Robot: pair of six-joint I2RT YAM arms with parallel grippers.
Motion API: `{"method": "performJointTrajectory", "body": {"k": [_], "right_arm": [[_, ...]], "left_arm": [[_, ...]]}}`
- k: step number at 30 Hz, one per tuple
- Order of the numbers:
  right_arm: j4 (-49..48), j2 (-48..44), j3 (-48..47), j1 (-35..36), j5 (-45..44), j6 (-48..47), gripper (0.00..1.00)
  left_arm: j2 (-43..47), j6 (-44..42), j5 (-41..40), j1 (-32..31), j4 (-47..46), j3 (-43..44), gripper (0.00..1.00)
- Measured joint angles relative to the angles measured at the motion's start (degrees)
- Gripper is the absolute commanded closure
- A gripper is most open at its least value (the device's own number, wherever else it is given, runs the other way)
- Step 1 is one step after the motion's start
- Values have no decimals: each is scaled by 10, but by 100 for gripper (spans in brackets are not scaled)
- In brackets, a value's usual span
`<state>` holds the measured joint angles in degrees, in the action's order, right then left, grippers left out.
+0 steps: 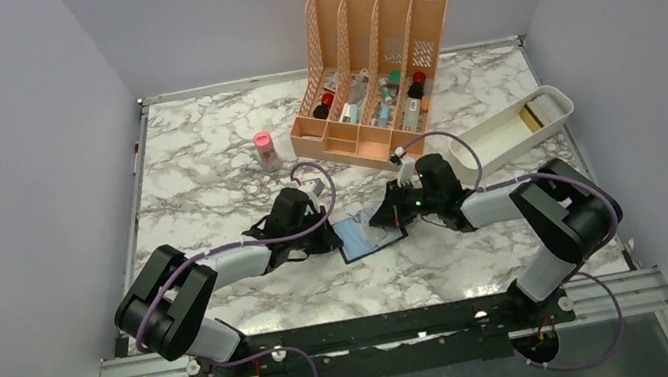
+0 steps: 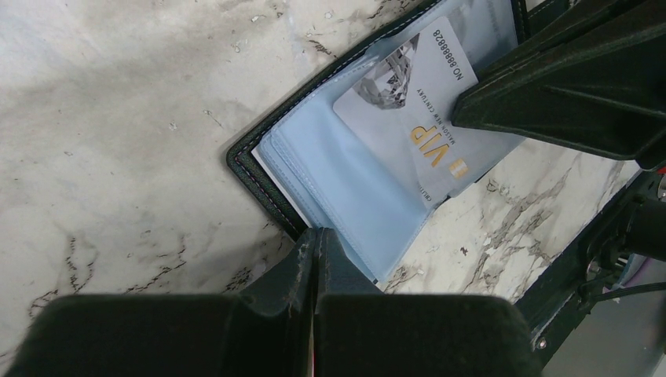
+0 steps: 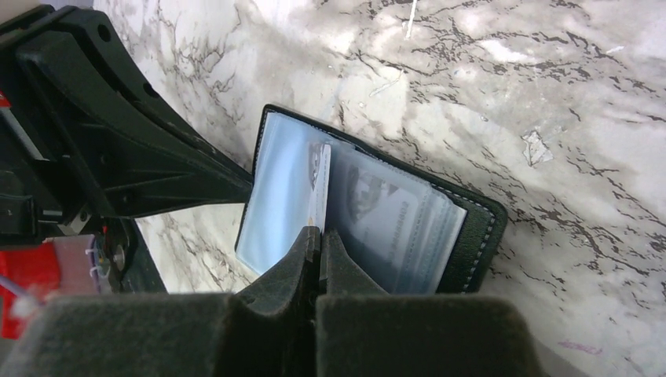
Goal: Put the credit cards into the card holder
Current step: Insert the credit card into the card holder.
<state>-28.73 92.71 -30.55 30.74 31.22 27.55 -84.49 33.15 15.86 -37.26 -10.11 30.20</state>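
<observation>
Flat black folding wallet [image 2: 345, 196] has pale blue sleeves; thin silver-grey card [image 2: 408, 102] carries gold lettering; white marble tabletop [image 2: 118, 118] shows grey veining.

the black card holder [image 2: 240, 159] lies open on the marble table [image 2: 118, 118], a silver vip card [image 2: 408, 110] partly tucked among its bluish sleeves.

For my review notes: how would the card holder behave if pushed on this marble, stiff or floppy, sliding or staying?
Probably floppy: the card holder is a thin folding cover whose soft clear sleeves fan apart. It likely slides easily, lying flat on the smooth marble table. It looks light, so the shut left gripper at its edge probably steadies it.
</observation>
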Motion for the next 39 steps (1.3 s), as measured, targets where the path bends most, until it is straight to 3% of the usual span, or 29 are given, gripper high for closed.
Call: {"method": "performJointTrajectory", "body": {"k": [5,11,18,26,39], "right_arm": [[-90,24,39,-2,0,72,96],[-146,33,66,0,-1,136,84],[-80,8,57,6,-9,124,66],[-3,-17,38,25,-14,94,67],[1,5,16,62,-14,105,61]], "left_arm": [[0,0,1,0,0,0,100],[0,0,1,0,0,0,100],[1,0,1,0,0,0,100],[2,0,1,-1,8,5,100],[5,2,3,-1,29,11,100]]}}
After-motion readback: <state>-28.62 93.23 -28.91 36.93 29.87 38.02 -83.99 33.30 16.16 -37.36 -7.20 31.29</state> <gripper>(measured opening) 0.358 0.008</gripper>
